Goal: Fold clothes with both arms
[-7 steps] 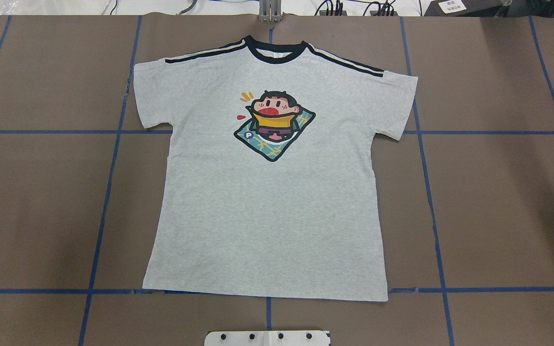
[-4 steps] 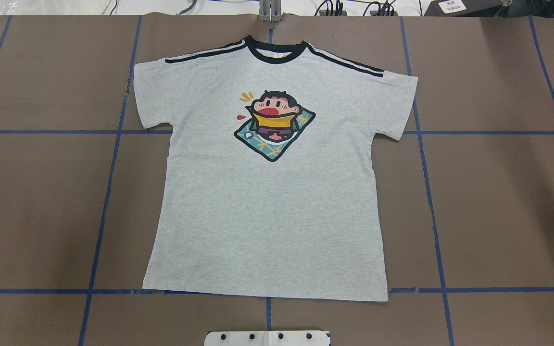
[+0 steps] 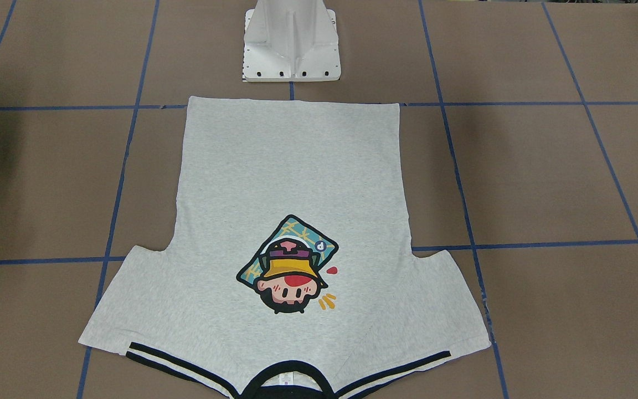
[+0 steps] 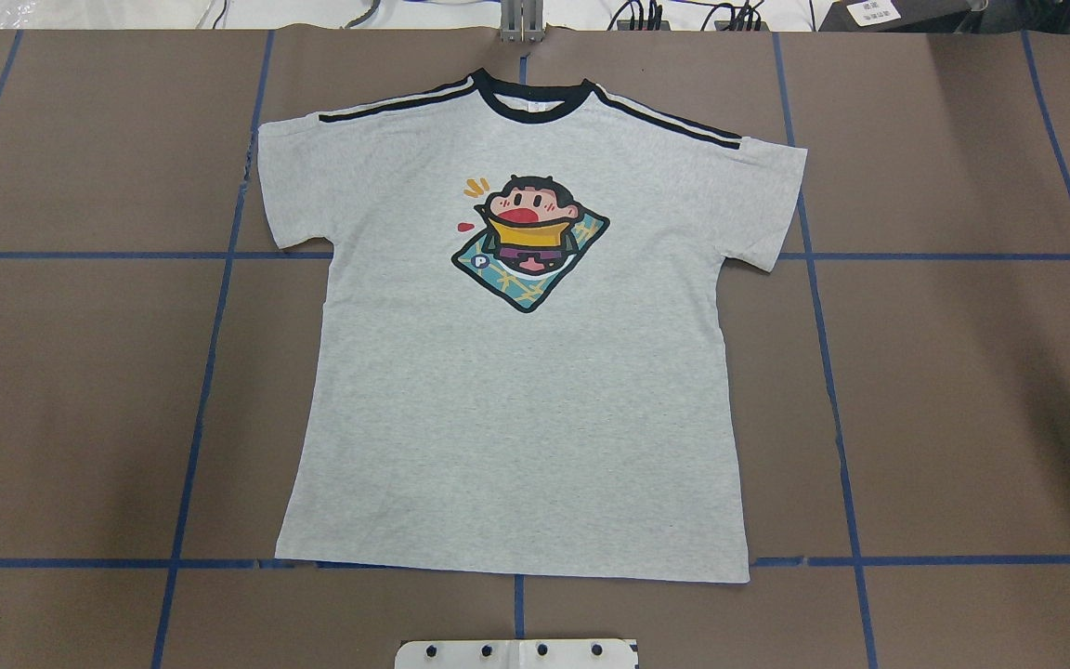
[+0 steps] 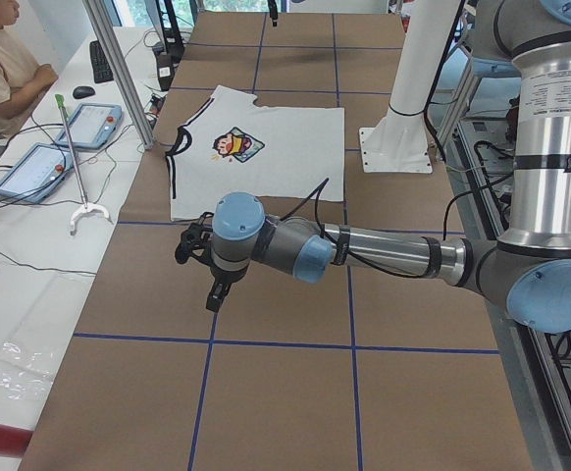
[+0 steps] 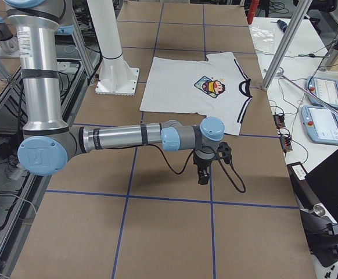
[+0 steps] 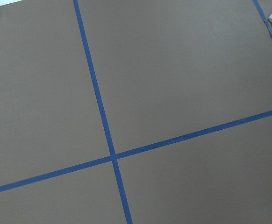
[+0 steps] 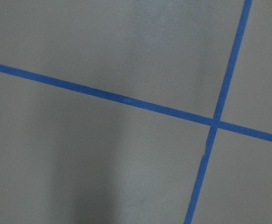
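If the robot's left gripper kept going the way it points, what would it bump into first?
Probably the bare brown table, near a blue tape cross. The left gripper points downward, well clear of the T-shirt.

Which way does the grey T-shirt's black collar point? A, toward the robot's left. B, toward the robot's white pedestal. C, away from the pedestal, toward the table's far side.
C: the T-shirt has its hem by the white pedestal and its collar at the opposite end.

Pedestal (image 3: 291, 50) just beside T-shirt (image 3: 291, 166) hem
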You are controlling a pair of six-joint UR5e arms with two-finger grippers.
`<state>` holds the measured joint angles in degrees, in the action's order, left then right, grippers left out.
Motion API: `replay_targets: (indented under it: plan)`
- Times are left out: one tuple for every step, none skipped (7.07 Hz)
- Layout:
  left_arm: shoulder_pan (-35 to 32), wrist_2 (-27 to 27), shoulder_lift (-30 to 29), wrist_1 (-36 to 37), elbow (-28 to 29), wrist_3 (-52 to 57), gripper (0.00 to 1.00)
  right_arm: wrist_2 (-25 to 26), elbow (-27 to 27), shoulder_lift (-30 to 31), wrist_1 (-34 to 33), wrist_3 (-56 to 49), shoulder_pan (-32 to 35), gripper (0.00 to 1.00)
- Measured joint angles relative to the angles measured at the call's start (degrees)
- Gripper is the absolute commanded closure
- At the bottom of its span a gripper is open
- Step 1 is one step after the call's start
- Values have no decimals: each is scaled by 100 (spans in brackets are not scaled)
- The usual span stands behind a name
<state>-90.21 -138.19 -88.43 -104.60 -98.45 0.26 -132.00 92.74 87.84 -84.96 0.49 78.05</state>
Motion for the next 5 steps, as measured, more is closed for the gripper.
replay_targets:
  plan:
    - [1, 6, -6, -14, -14, 0, 0, -2, -85, 97, 483, 39, -73, 0]
    - [2, 17, -9, -52, -41, 1, 0, -4, -166, 133, 774, 85, -106, 0]
    - [9, 30, -11, -92, -77, -1, 0, -7, -191, 103, 902, 109, -148, 0]
    - [13, 45, -11, -106, -91, -5, 0, -5, -196, -9, 947, 143, -223, 0]
    - [13, 45, -7, -113, -110, -7, 0, 18, -213, -238, 961, 268, -386, 0]
